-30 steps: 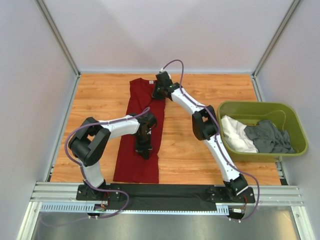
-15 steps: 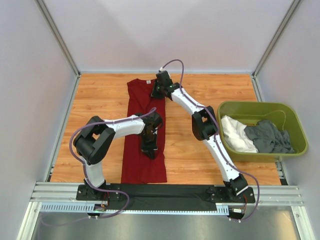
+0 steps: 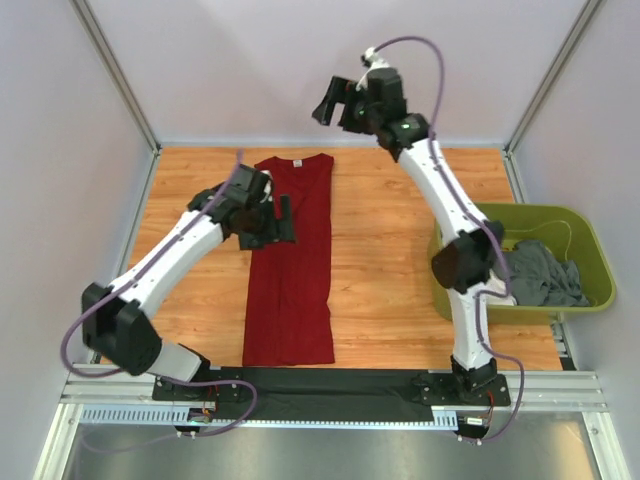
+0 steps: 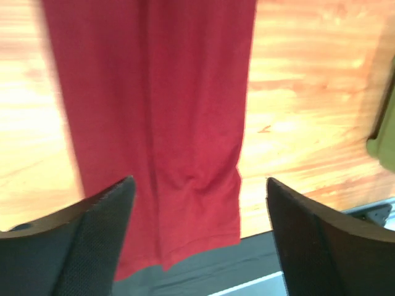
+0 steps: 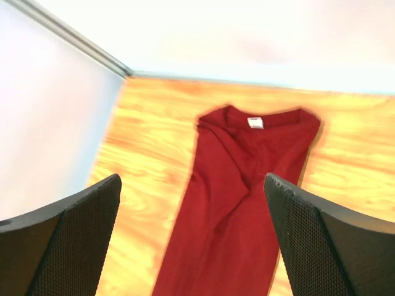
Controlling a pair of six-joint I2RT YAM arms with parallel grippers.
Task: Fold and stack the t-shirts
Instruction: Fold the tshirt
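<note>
The left wrist view shows the near end of the dark red t-shirt (image 4: 154, 117). Its hem lies below the left gripper (image 4: 199, 180), just short of the black strip (image 4: 259, 271) at the table's near edge. A sliver of the olive-green tub (image 4: 386, 135) sits off to that gripper's right. Its jaws are spread wide with nothing between them.

From above, the left arm reaches forward with its gripper hanging over the shirt's left edge, not touching the cloth. The shirt lies flat on the wooden table (image 3: 390, 280) as a long narrow strip, collar at the far end. The tub stands at the table's right side, well apart from both grippers, and holds a crumpled dark grey t-shirt (image 3: 545, 275). The right arm crosses in front of the tub's left half.

Only the right wrist view shows the white neck label (image 5: 254, 122) clearly, below and ahead of the right gripper (image 5: 192, 177), whose fingers stand wide apart and empty. That arm is stretched tall, its gripper raised high over the table's far edge, beyond the collar.
</note>
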